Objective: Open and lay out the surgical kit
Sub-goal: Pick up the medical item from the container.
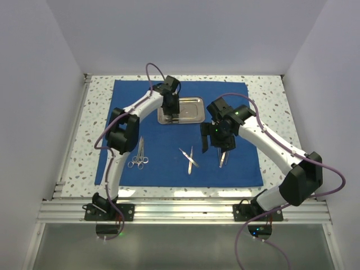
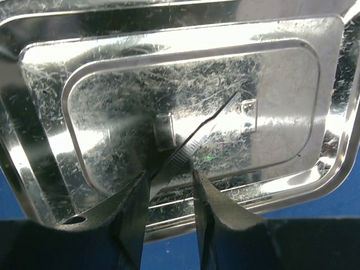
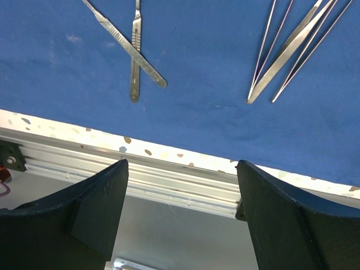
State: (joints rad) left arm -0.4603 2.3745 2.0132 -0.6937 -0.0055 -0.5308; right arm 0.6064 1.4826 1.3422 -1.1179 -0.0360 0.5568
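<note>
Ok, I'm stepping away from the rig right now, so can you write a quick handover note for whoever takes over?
Left end effector: over the tray, jaws partly closed around a thin steel tool in it. I can't tell if it's gripped.
Right end effector: open and empty, above the cloth's near edge.
Things: cloth spread flat, with scissors on its left, crossed scalpel handles in the middle and tweezers on the right.
Done: kit unwrapped, most tools laid out.
To do: probably move the tray's tool onto the cloth.
</note>
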